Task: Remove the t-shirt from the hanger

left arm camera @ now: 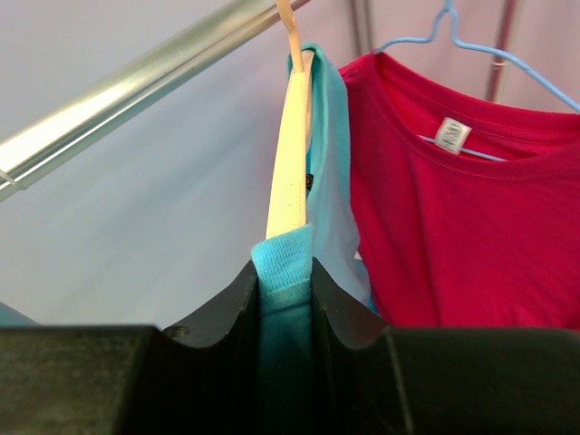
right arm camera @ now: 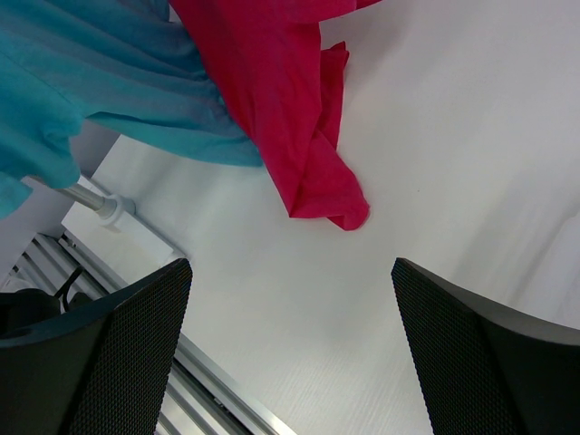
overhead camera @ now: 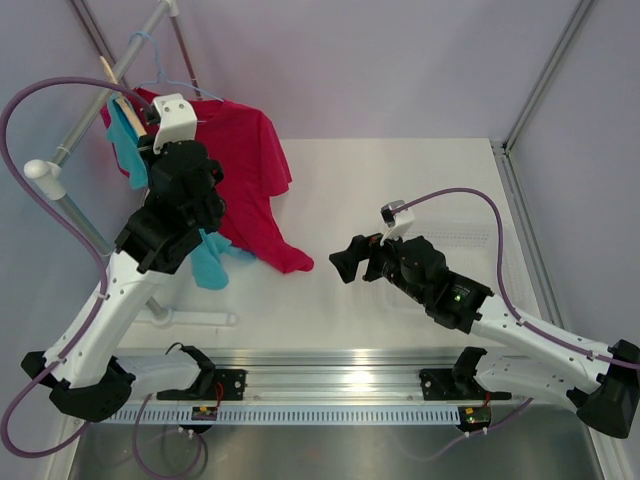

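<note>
A teal t-shirt (overhead camera: 211, 263) hangs on a cream hanger (left arm camera: 290, 168) from the metal rail (overhead camera: 105, 95) at the far left. My left gripper (overhead camera: 150, 142) is shut on the teal shirt's ribbed collar (left arm camera: 283, 263), right below the lower end of the hanger arm. The teal fabric (left arm camera: 332, 154) drapes over the hanger. My right gripper (overhead camera: 346, 263) is open and empty, high over the table's middle; in its wrist view (right arm camera: 290, 335) the teal shirt's hem (right arm camera: 100, 82) shows at top left.
A red t-shirt (overhead camera: 252, 170) hangs on a blue wire hanger (left arm camera: 471, 41) right of the teal one, its hem lying on the table (right arm camera: 322, 195). The rack's white base (overhead camera: 190, 318) lies at near left. A metal frame post (overhead camera: 545, 75) stands at far right.
</note>
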{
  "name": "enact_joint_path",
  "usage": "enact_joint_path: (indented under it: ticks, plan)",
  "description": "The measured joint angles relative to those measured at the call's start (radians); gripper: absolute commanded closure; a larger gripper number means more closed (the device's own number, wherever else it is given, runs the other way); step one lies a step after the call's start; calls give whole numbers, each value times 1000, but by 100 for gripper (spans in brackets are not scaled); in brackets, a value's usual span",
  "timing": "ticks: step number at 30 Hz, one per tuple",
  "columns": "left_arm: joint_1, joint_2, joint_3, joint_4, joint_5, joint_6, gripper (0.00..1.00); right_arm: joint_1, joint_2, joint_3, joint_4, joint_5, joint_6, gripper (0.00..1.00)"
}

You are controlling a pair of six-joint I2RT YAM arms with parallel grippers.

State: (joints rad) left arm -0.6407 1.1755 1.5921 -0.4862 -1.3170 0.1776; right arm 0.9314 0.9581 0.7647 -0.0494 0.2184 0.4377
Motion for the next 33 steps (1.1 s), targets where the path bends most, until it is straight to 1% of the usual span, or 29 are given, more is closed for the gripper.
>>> enact_joint_path:
  ticks: [5,10,13,19,26,33]
  plan:
    - [-76,-48,-31,15,-8,33,100,0,0,0,0,1,-2,0]
    - [-83,-81,-32,49,-22,85,100,0,0,0,-2,8,-8,0]
    - [-109,-97,-32,64,-37,116,100,0,0,0,-2,9,-9,0]
    - [-204,-162,-82,78,-41,145,100,0,0,0,-3,8,-11,1]
    - [-313,-217,-128,81,-55,142,100,0,0,0,-4,8,-14,0]
    - [-478,-226,-185,86,-128,137,100,0,-6,-6,1,0,-35,1]
